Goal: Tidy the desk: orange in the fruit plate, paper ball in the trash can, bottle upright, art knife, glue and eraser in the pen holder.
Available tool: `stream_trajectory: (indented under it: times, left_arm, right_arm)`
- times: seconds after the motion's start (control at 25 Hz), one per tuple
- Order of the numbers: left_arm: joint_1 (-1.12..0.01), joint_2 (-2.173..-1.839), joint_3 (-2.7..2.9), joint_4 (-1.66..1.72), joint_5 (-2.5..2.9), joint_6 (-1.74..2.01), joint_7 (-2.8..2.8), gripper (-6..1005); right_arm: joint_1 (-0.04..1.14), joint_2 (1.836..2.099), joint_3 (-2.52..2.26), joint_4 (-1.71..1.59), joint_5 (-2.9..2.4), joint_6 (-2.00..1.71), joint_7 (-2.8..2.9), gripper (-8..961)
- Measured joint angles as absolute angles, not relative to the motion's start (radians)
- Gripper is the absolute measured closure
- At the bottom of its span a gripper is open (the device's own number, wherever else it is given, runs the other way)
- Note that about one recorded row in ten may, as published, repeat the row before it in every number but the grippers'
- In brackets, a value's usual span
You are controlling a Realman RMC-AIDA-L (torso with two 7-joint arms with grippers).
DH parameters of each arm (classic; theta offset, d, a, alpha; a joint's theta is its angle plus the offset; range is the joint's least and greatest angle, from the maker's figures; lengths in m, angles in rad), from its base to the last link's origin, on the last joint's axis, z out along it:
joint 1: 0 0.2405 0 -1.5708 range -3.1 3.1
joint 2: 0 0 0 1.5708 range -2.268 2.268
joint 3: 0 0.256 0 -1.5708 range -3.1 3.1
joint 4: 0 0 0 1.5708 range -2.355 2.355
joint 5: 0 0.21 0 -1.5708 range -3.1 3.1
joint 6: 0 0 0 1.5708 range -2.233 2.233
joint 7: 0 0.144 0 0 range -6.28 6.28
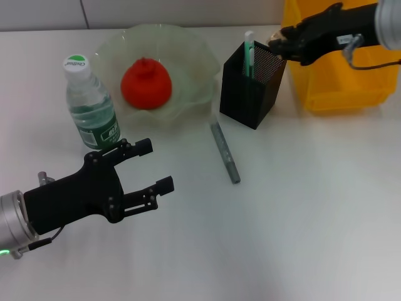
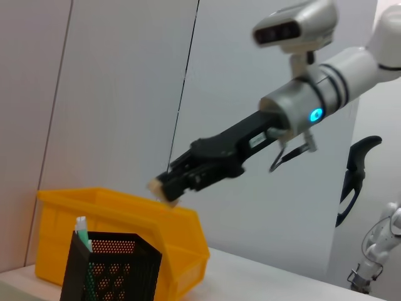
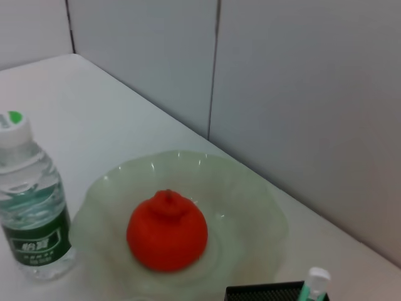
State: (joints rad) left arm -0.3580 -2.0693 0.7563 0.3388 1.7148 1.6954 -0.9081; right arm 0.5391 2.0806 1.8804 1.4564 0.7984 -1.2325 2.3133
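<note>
The orange (image 1: 146, 83) lies in the green glass fruit plate (image 1: 194, 56). Left of the plate the bottle (image 1: 91, 106) stands upright. A glue stick (image 1: 249, 50) stands in the black mesh pen holder (image 1: 244, 94). The grey art knife (image 1: 225, 152) lies flat on the table in front of the holder. My right gripper (image 1: 276, 42) hovers over the holder's far rim, shut on a small pale eraser (image 2: 160, 190). Near the table's front left, my left gripper (image 1: 155, 165) is open and holds nothing. The paper ball is out of view.
A yellow trash can (image 1: 351, 81) stands right behind the pen holder at the back right. The right wrist view shows the orange (image 3: 166, 231), the plate (image 3: 263, 207) and the bottle (image 3: 31, 207) in front of a grey wall.
</note>
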Motion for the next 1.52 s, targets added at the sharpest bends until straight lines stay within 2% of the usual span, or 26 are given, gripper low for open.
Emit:
stream_trajectory:
  times: [0.68, 0.96, 1.28, 1.52]
  left_arm:
    - [-0.359, -2.067, 0.756, 0.341, 1.715, 1.697, -0.908, 162]
    - [-0.359, -2.065, 0.756, 0.346, 1.715, 1.698, -0.908, 161]
    - [-0.36, -2.064, 0.756, 0.345, 1.715, 1.699, -0.908, 161]
    - [-0.367, -2.065, 0.756, 0.34, 1.715, 1.699, -0.908, 162]
  right_arm:
    - [0.596, 2.078, 1.79, 1.26, 0.764, -1.046, 2.306, 671]
    - [0.589, 2.08, 1.78, 1.271, 0.775, -1.012, 2.306, 516]
    - [0.43, 2.079, 1.788, 1.557, 1.004, -1.155, 2.259, 328]
    - [0.405, 2.08, 1.788, 1.644, 1.028, -1.303, 2.355, 327]
